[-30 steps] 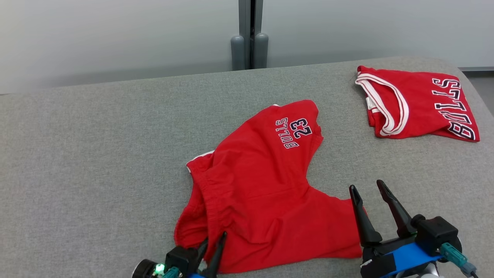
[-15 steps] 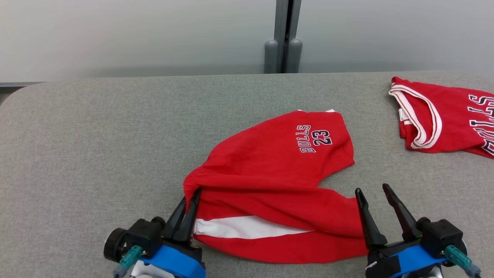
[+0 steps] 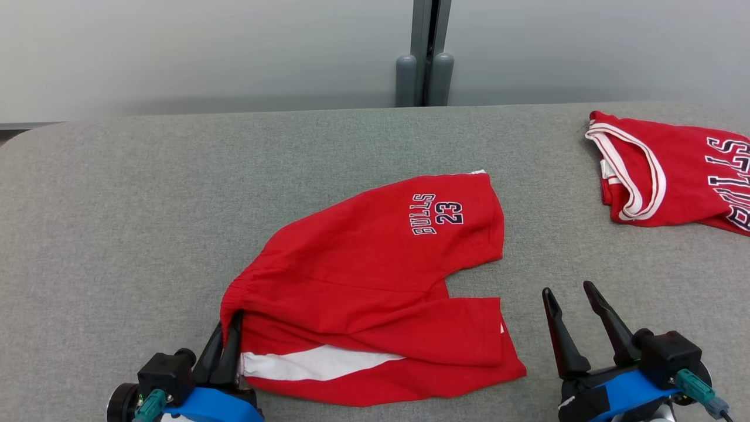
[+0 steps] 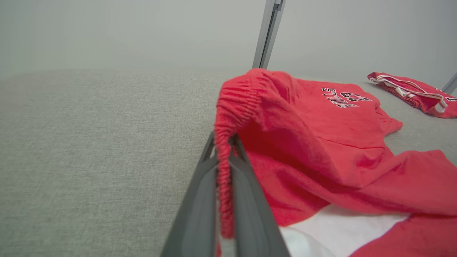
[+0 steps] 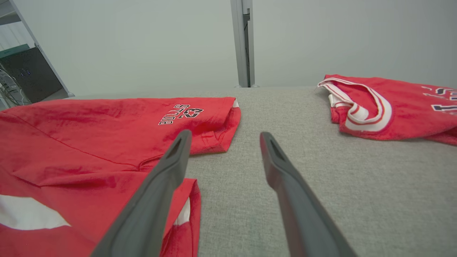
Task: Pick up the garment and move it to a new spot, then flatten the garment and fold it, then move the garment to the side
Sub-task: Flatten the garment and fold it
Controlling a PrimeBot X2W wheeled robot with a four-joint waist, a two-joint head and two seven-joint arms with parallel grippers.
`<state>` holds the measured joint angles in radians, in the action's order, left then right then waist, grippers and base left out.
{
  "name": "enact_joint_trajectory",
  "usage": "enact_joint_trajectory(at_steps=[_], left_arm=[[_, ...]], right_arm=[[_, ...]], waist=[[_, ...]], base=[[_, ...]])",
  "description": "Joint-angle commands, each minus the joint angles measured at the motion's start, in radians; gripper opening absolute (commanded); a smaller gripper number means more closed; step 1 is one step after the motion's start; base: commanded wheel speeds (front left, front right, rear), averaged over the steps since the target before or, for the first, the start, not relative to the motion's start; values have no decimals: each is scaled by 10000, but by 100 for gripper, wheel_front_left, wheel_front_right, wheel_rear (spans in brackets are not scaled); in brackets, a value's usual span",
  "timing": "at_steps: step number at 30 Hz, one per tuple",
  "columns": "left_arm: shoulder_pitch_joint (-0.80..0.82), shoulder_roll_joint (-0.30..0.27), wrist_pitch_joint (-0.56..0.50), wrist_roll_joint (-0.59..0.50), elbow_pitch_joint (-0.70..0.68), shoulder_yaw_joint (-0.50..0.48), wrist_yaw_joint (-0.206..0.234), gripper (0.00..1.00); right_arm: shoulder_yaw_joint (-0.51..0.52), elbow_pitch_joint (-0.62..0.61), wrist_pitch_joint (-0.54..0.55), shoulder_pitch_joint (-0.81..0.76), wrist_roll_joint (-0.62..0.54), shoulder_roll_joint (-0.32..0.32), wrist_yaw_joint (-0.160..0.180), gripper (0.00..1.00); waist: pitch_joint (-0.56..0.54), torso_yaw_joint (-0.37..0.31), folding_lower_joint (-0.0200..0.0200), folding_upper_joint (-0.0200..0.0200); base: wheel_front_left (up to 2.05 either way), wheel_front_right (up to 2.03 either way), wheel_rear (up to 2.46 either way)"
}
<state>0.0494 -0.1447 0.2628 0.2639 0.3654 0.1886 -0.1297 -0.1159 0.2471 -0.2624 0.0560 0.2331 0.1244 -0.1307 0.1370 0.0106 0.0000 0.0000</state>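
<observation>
Grey fabric table (image 3: pixel 117 205), red shorts (image 3: pixel 375 275) lying front-centre. Left gripper (image 3: pixel 233 321) clamped on waistband (image 4: pixel 228 117) corner, held raised. Right gripper (image 3: pixel 567 288) jaws spread, empty, just beside shorts. Folded red jersey (image 3: pixel 662 176) far right.

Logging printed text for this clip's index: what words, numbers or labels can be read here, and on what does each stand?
"BULLS 23", small dark letters edged white, on one leg of the red fabric shorts.
"BULLS", large, on the red jersey with white trim at the right; its first letter is cut by the head view's edge.
No other label or sign can be read.
</observation>
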Motion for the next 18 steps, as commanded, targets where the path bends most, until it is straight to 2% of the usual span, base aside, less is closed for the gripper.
enact_joint_trajectory(at_steps=[1,8,13,18], left_arm=[[229,77,24,0,162,-106,-12,100],[53,290,24,-343,-59,-883,-12,100],[-166,473,24,-787,-1085,-1589,-12,100],[-291,644,24,-1058,-1739,-1688,-12,100]], right_arm=[[23,60,-31,-1,74,45,-2,100],[167,99,-31,-169,83,12,-3,100],[234,67,-32,-244,75,22,-2,100],[184,107,-31,-375,65,3,-2,100]], waist=[[-13,-44,0,0],[-151,-28,0,0],[-315,115,0,0],[-473,188,0,0]], base=[[0,0,0],[0,0,0],[0,0,0],[0,0,0]])
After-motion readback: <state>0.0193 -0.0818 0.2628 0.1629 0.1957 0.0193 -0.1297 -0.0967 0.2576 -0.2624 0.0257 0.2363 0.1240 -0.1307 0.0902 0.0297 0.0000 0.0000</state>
